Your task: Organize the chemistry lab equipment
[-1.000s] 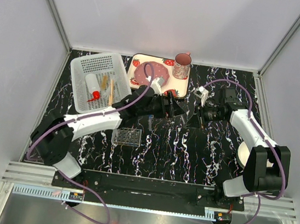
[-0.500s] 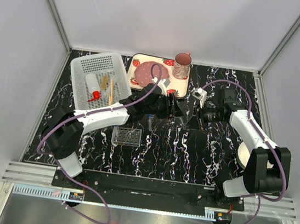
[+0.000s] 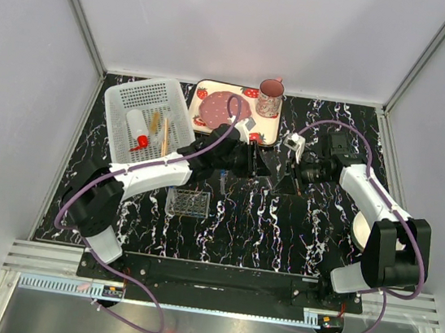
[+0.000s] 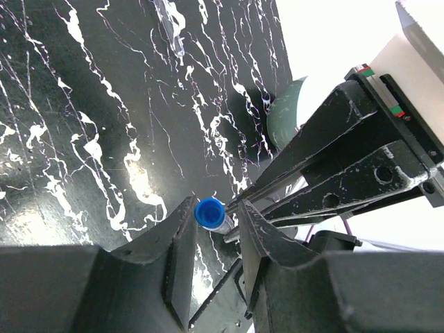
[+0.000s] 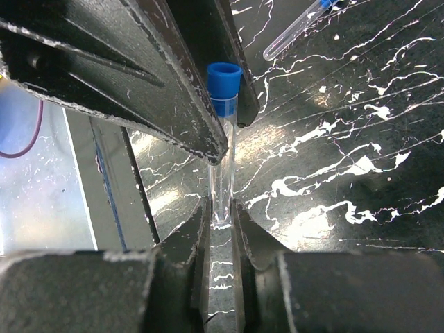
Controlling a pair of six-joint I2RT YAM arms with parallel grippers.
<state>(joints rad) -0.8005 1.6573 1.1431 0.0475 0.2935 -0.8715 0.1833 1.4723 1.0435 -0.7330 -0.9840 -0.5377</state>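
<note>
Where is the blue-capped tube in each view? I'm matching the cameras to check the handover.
Top: too small to make out; it is where the left tool and right tool meet, at centre.
Left wrist: the tube shows its blue cap low centre, between the fingers.
Right wrist: upright at centre, cap on top.
Shared landmark: the loose tube lying flat, at the top of both wrist views.
</note>
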